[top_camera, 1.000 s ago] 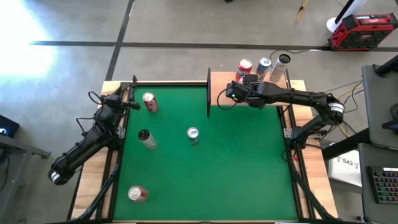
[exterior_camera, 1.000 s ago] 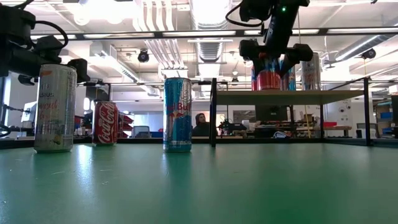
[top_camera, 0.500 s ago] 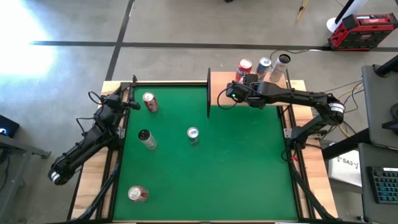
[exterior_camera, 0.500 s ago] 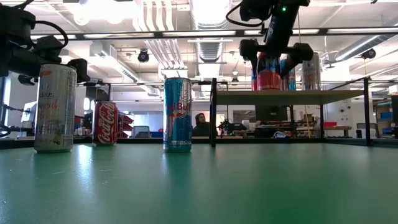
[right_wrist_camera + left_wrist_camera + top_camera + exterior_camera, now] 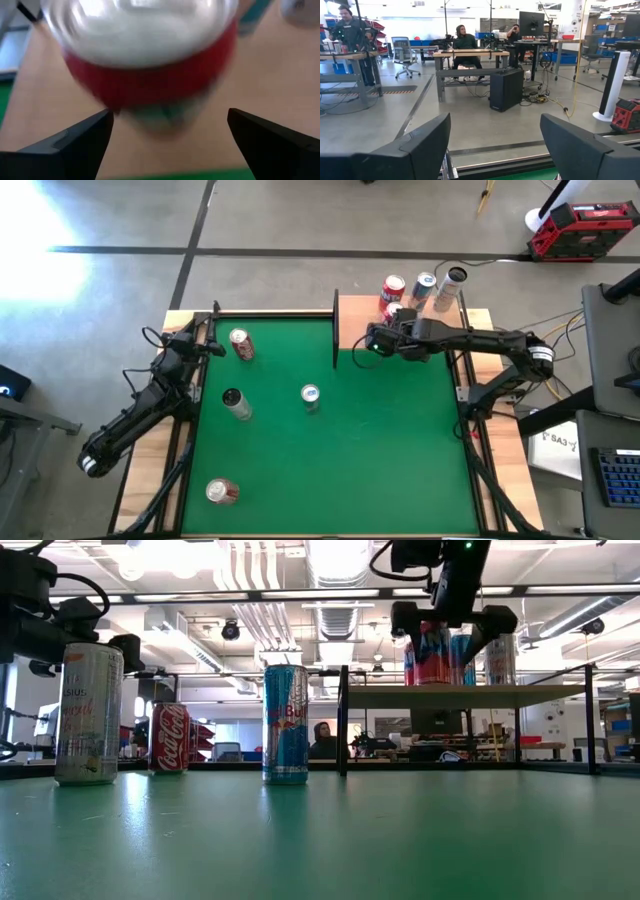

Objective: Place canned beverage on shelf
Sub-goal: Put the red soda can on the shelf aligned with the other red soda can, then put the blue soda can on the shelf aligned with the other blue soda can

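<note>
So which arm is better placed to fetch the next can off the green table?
Probably the left. Its gripper, open, waits at the table's left edge beside the red can, with the dark-topped can nearby. The right gripper, open, is over the shelf, by the red can standing there.

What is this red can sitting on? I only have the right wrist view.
Observer: The red can stands upright on the shelf, with the right gripper open, one finger on each side.
Operator: Anything else up there?
Observer: Three more cans, farther back.
Operator: How many are left on the table?
Observer: Four cans on the green table; the left gripper is open at its left edge.
</note>
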You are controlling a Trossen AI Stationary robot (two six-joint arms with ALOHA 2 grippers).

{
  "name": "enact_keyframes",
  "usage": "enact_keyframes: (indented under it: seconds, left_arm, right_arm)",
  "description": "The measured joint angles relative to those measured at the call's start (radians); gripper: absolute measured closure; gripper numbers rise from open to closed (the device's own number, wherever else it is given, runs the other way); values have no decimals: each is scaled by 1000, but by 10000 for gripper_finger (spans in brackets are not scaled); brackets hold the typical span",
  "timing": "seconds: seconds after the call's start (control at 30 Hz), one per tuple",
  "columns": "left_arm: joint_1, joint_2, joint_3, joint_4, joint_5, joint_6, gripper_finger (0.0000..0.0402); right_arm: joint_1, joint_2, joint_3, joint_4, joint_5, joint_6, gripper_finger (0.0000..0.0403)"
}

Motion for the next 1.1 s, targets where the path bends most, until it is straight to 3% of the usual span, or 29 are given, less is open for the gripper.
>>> enact_keyframes:
  seconds: [0.37,0.57,0.73,1.1]
  left_arm:
    - [0,0,0,0,0,0,108]
    - [0,0,0,0,0,0,108]
    - [0,0,0,0,0,0,108]
    - [0,0,0,0,0,0,108]
  right_arm:
    - [203,0,0,-70,-181,172,19]
    - [384,53,6,6,-131,236,19]
    - [489,156,97,28,-39,248,19]
    - [554,407,412,37,-23,117,19]
